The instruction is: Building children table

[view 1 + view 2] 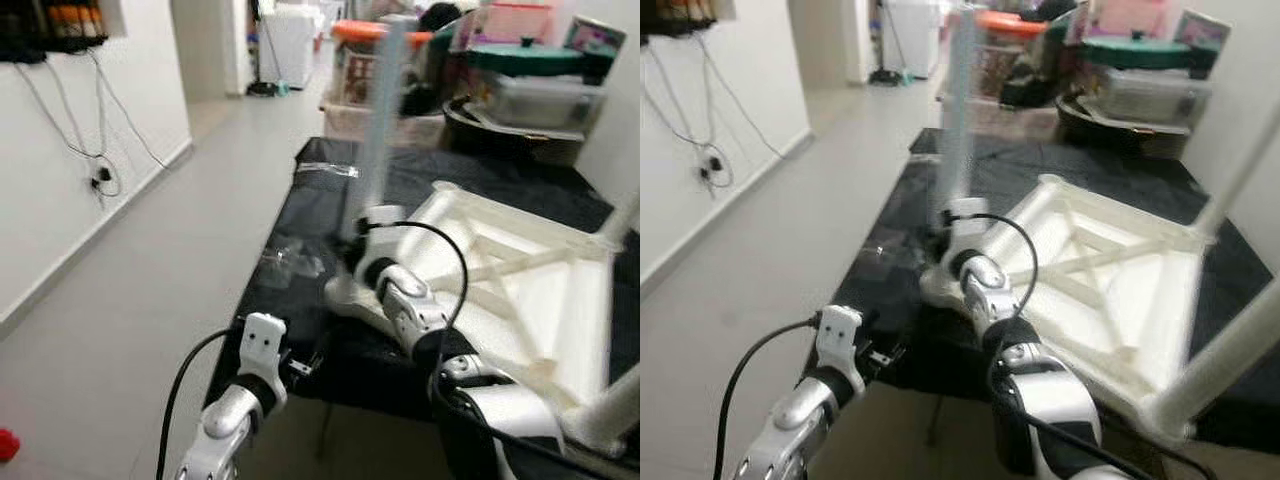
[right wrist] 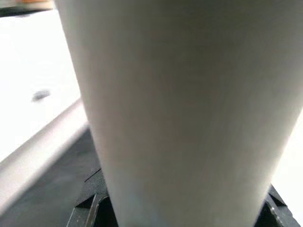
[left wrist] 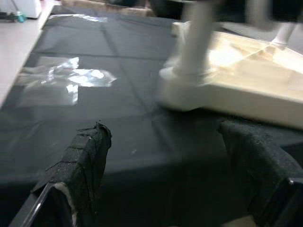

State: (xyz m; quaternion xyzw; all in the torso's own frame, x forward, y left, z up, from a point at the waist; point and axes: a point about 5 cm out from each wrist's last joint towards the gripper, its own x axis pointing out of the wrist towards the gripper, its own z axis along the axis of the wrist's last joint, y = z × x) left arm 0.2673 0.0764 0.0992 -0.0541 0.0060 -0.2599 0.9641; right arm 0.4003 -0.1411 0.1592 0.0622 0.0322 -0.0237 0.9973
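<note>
On the black cloth [image 1: 560,200] lies the white table [image 1: 520,290], upside down, its underside frame facing up. We count three legs standing up from its corners: one at the near-left corner [image 1: 380,110], a second at the far right [image 1: 625,215], a third at the near right [image 1: 615,405]. The fourth corner has no leg. No writing or labels can be read anywhere — the frames are blurred.

The right gripper [image 1: 358,245] sits at the base of the near-left leg; in the right wrist view the pale leg [image 2: 184,109] stands between the black fingers [image 2: 87,208], clasped. The left gripper [image 3: 170,179] hovers at the near edge of the cloth, fingers [image 3: 83,161] spread and empty. One crumpled clear bag [image 3: 71,78] lies on the cloth to the left of the table.
</note>
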